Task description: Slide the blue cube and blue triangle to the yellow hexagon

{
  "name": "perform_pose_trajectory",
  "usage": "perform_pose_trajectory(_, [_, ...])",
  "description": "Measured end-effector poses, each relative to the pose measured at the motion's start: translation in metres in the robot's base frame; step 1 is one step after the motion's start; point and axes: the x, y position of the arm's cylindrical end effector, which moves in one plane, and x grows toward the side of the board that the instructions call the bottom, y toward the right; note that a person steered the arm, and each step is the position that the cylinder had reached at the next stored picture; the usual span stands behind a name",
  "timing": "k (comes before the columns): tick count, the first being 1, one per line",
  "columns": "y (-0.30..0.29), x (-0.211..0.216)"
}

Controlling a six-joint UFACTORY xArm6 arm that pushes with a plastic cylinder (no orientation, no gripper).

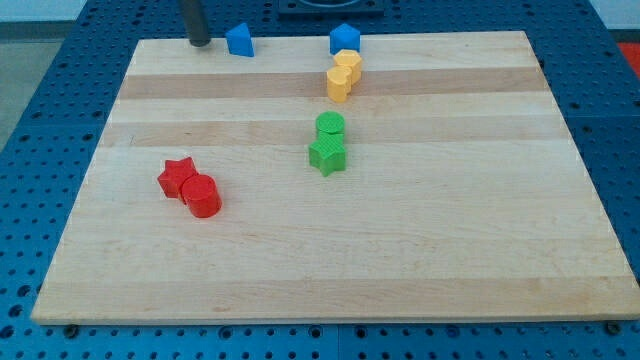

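Observation:
My tip rests at the board's top edge, at the view's upper left. The blue triangle lies just right of the tip, a small gap apart. The blue cube sits at the top edge further right. It touches the upper of two yellow blocks. The lower yellow block, which looks like a heart, touches the upper one. The upper yellow block looks like the hexagon.
A green cylinder and a green star sit together at the centre, below the yellow pair. A red star and a red cylinder touch at the left. The wooden board lies on a blue perforated table.

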Motion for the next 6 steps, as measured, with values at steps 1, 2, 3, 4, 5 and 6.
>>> perform_pose_trajectory(1, [0.016, 0.0])
perform_pose_trajectory(2, [0.032, 0.002])
perform_pose_trajectory(3, [0.053, 0.005])
perform_pose_trajectory(4, [0.076, 0.005])
perform_pose_trajectory(5, [0.1, 0.008])
perform_pose_trajectory(6, [0.125, 0.009])
